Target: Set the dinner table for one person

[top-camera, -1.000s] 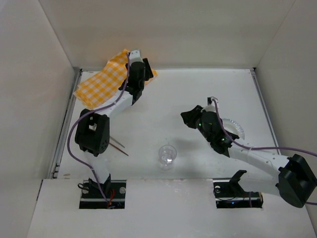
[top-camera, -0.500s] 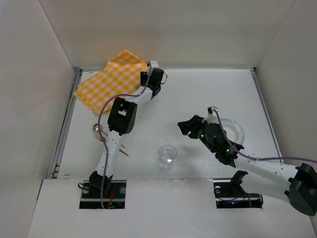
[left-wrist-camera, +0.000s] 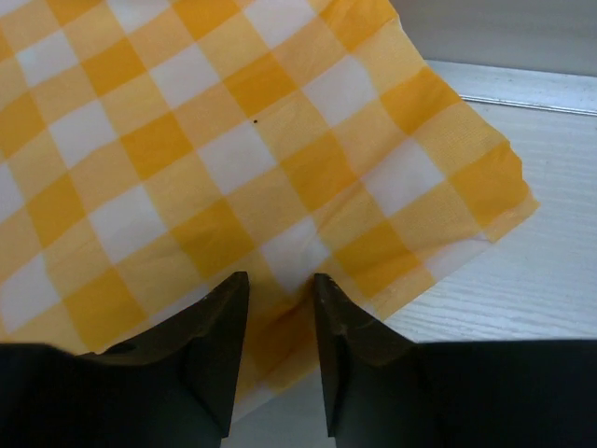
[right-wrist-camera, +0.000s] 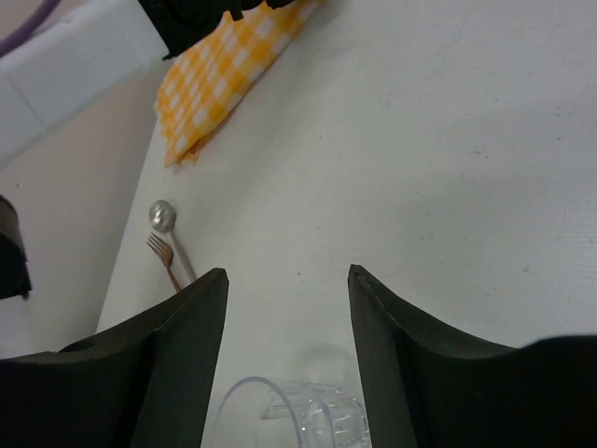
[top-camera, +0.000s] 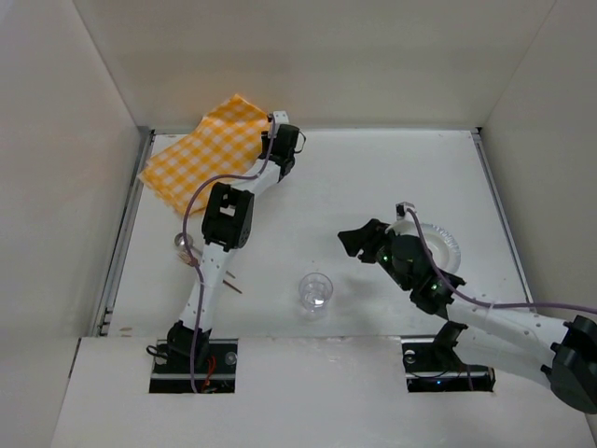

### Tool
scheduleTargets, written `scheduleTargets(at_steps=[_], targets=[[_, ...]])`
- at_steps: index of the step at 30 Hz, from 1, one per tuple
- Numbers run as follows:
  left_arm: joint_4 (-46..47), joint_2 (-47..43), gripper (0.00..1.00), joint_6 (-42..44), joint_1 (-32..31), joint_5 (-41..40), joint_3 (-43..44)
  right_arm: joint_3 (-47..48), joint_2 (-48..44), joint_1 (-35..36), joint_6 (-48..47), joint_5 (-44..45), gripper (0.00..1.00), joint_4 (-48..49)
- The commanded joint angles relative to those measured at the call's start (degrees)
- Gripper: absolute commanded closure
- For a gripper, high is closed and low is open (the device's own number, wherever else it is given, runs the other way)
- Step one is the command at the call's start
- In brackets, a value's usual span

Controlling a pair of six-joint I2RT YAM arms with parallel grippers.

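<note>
Since a second ago the left arm has come down low near the far left corner of the dinner table [top-camera: 364, 177], and the right arm has drawn back toward the near edge, leaving more of the plate [top-camera: 446, 245] uncovered.

Now the left gripper [left-wrist-camera: 280, 280] sits at the right-hand corner of the orange-and-white checked cloth [top-camera: 210, 154]. Its fingers [left-wrist-camera: 224, 345] stand a narrow gap apart, with the cloth's edge running into that gap. I cannot tell whether they are pinching it or only straddling it. The cloth lies in the far left corner of the white table, spread out flat in the wrist view.

The right gripper [top-camera: 359, 238] hangs over the middle of the table, toward the right, with its jaws spread wide and nothing between them. Behind it, under the forearm, the clear plate rests near the right edge. A clear drinking glass [top-camera: 315, 289] stands upright by the middle of the near edge, just below and ahead of the right gripper in that wrist's view, apart from both fingers.

Near the left edge lie a spoon [right-wrist-camera: 163, 217] and a fork [right-wrist-camera: 160, 249], close together, partly covered by the left arm in the overhead view.
</note>
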Motion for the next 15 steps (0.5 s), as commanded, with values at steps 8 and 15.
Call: scheduleTargets(at_steps=[8,15], targets=[[1.93,-8.51,0.98,2.6,-3.97,9.3,-9.58,-0.84,-5.83,-3.27,0.32,-0.33,0.54,-0.39],[8.89,-22.4,0.98,0.15,-10.74,14.65,-27.88,0.83,-5.31,-3.8,1.19,-0.59,0.53,-0.39]])
